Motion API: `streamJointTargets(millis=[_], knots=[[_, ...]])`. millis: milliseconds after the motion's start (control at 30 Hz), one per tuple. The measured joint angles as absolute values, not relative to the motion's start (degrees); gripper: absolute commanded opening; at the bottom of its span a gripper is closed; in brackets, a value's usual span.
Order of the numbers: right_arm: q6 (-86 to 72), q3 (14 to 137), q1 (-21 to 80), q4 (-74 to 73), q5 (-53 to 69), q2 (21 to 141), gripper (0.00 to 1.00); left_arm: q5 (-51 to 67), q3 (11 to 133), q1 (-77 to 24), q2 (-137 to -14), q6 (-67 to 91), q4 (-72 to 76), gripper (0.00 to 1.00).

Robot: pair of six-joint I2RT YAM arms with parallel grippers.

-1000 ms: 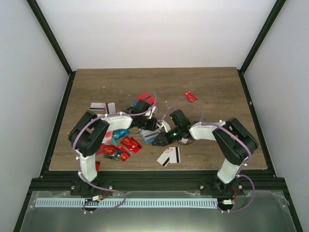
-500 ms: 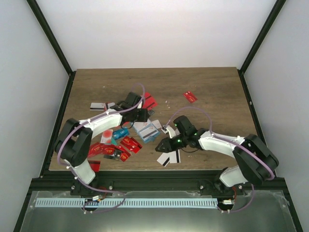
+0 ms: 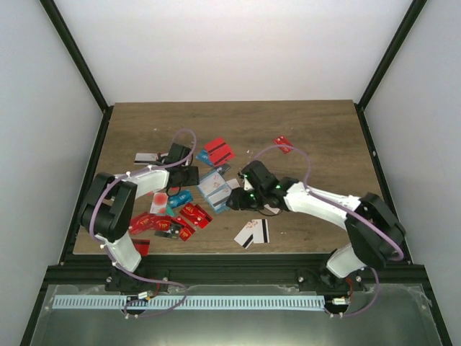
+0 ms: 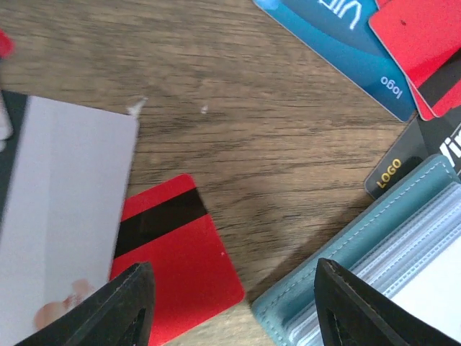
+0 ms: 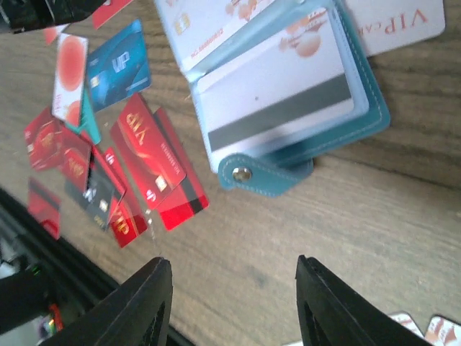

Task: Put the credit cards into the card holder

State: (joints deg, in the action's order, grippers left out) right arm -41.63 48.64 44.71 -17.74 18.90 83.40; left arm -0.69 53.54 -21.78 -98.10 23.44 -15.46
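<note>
The teal card holder [image 3: 215, 189] lies open on the wood, a white card with a grey stripe in its clear pocket [image 5: 288, 94]. Credit cards are scattered around it: a red heap [image 3: 176, 220], red ones [image 3: 216, 151], a white black-striped one [image 3: 252, 232]. My left gripper [image 3: 185, 175] hovers open and empty just left of the holder; in its wrist view the left gripper [image 4: 234, 310] spans a red striped card [image 4: 173, 259] and the holder's edge [image 4: 374, 245]. My right gripper [image 3: 236, 200] is open and empty at the holder's near right side, the right gripper [image 5: 234, 310] over bare wood below the snap tab [image 5: 263, 175].
A lone red card [image 3: 283, 144] lies at the back right. White and black cards [image 3: 148, 157] sit at the far left. A blue card [image 4: 338, 36] and a black card [image 4: 403, 166] lie by the holder. The black frame [image 3: 230, 254] borders the table's near edge.
The left gripper has opened and drawn back to the left, away from the holder. The right gripper dipped toward the near edge, then came back up beside the holder, opening a little wider.
</note>
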Motion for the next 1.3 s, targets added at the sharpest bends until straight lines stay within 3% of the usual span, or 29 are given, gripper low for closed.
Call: streamJointTargets(millis=[467, 633, 867, 1200, 1300], knots=[[-44.7, 73.3, 53.1, -35.9, -0.7, 105.6, 0.68, 5.1, 53.8, -21.3, -101.1, 21.1, -9.9, 0.62], [-44.9, 81.1, 55.5, -41.8, -6.6, 111.5, 0.69, 5.4, 53.8, -21.3, -101.3, 21.1, -9.6, 0.61], [-45.8, 82.8, 56.5, -48.6, -11.8, 113.8, 0.64, 5.3, 53.8, -21.3, -101.7, 21.1, -8.6, 0.59], [-46.3, 77.9, 56.5, -49.6, -15.1, 110.7, 0.42, 5.2, 53.8, -21.3, -101.8, 21.2, -8.3, 0.58], [-46.2, 77.5, 56.5, -49.3, -15.7, 110.1, 0.4, 5.2, 53.8, -21.2, -101.8, 21.2, -8.3, 0.58]])
